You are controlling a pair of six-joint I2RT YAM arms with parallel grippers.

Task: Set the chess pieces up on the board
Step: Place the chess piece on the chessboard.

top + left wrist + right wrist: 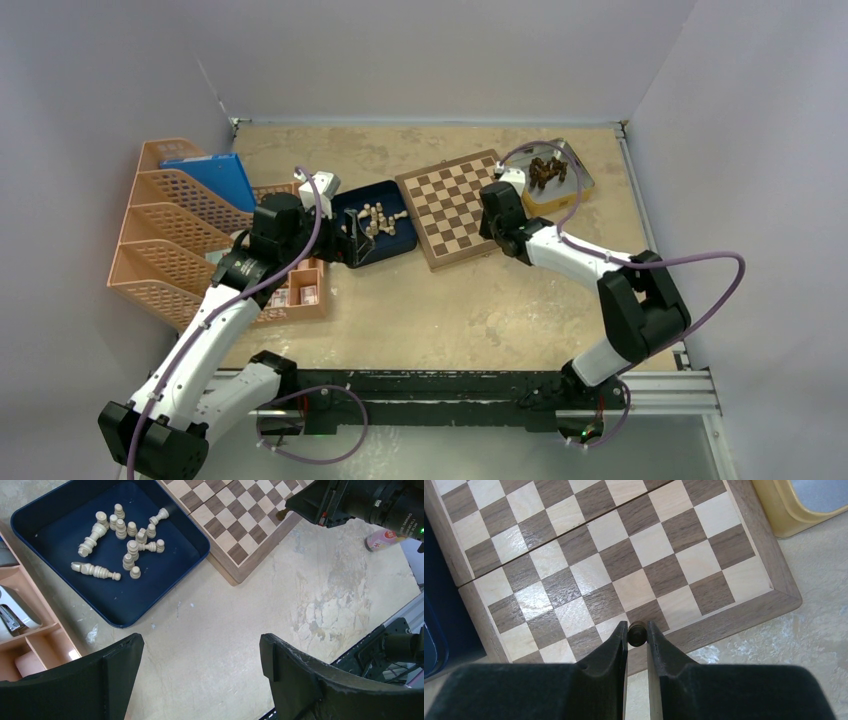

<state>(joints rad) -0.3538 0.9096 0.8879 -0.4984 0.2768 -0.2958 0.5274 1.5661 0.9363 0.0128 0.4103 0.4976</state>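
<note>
The board (450,205) lies at mid-table, with no chess pieces standing on the squares that show. My right gripper (637,630) is shut on a dark chess piece (636,635), seen from above, over the board (574,555) at its near border, a few squares from the corner. From above, the right gripper (487,240) sits at the board's near right side. More dark pieces (548,172) stand in the tin (578,188). Pale pieces (125,535) lie in the blue tray (60,510). My left gripper (200,650) hangs open over the tray.
Orange file racks (165,230) holding a blue folder (210,175) stand at the left. An orange desk organizer (20,630) lies near the left arm. The tin's yellow rim (784,520) lies just beyond the board's corner. White walls close the back and sides.
</note>
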